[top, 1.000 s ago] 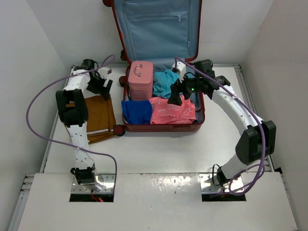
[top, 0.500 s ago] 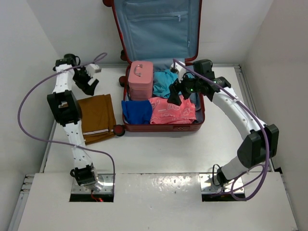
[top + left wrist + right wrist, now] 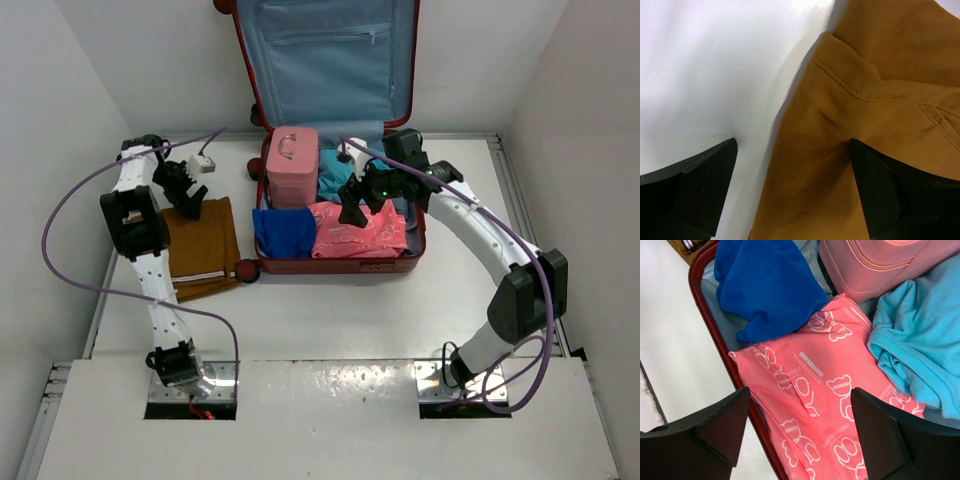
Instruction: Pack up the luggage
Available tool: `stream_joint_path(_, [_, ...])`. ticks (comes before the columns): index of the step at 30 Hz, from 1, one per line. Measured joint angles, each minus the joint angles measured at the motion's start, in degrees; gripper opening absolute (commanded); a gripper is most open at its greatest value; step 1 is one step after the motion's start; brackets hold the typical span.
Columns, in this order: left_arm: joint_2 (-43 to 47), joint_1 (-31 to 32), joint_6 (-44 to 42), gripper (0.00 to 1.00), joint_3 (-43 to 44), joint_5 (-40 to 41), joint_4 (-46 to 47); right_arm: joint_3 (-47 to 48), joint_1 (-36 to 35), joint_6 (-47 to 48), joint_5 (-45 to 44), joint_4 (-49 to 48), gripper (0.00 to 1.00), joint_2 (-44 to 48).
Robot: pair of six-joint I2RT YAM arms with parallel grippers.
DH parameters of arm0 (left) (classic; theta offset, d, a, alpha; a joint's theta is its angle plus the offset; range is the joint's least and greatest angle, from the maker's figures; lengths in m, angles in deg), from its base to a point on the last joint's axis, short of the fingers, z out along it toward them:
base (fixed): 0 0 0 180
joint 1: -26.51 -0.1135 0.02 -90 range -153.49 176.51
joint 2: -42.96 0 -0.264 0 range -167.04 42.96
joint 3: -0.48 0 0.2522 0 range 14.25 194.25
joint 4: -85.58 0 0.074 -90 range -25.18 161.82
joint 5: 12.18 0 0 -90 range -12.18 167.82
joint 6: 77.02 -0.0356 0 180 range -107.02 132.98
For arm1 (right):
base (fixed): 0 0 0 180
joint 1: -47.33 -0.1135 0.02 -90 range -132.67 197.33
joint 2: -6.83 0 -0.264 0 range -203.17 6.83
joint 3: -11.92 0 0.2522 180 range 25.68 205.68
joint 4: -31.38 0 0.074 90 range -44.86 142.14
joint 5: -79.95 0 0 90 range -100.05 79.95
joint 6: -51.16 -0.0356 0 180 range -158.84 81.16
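Observation:
The dark red luggage lies open at the back of the table, its blue-grey lined lid raised against the wall. Inside are a pink box case, a blue cloth, a pink bear-print garment and a light blue garment. A brown folded garment lies on the table left of the luggage. My left gripper is open, low over the brown garment's far edge. My right gripper is open and empty above the pink garment.
A small white block is mounted on the left arm. White walls close in the table on the left, back and right. The luggage's wheels stick out along its left side.
My left gripper has moved a little left and come down onto the brown garment's far edge. My right gripper has shifted a little left over the luggage.

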Motion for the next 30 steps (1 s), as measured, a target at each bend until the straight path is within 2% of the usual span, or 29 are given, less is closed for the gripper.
stream_joint_path(2, [1.2,0.0,-0.7,1.0,-2.4,0.0,0.9,0.3,-0.2,0.2,-0.1,0.2,0.81,-0.3])
stream_joint_path(8, [4.5,0.0,-2.9,0.92,-8.8,0.0,2.8,1.0,-0.5,1.2,-0.5,1.5,0.81,-0.5])
stream_joint_path(14, [8.2,0.0,-6.1,0.92,-15.6,-0.1,3.5,1.1,-0.6,2.1,-0.9,3.3,0.81,-0.5])
stream_joint_path(18, [9.4,0.0,-7.3,0.62,-17.8,-0.1,3.0,1.1,-0.6,2.7,-0.9,4.2,0.81,-0.3])
stream_joint_path(19, [9.4,0.0,-7.4,0.49,-18.3,-0.3,2.6,1.1,-0.6,2.8,-0.9,4.4,0.81,-0.2])
stream_joint_path(21, [9.5,0.0,-7.2,0.37,-19.2,-0.4,1.9,1.0,-0.6,3.1,-0.9,4.4,0.81,0.2])
stream_joint_path(22, [9.6,0.0,-7.1,0.22,-19.6,-0.8,1.4,0.9,-0.6,3.2,-0.9,4.5,0.8,0.6])
stream_joint_path(24, [9.7,0.0,-6.6,0.08,-19.7,-1.1,0.6,0.5,-0.6,3.4,-1.0,4.5,0.79,1.4])
stream_joint_path(30, [12.0,-0.4,-5.4,0.0,-22.1,-2.9,1.5,-1.6,-0.2,2.9,-1.2,4.0,0.77,3.7])
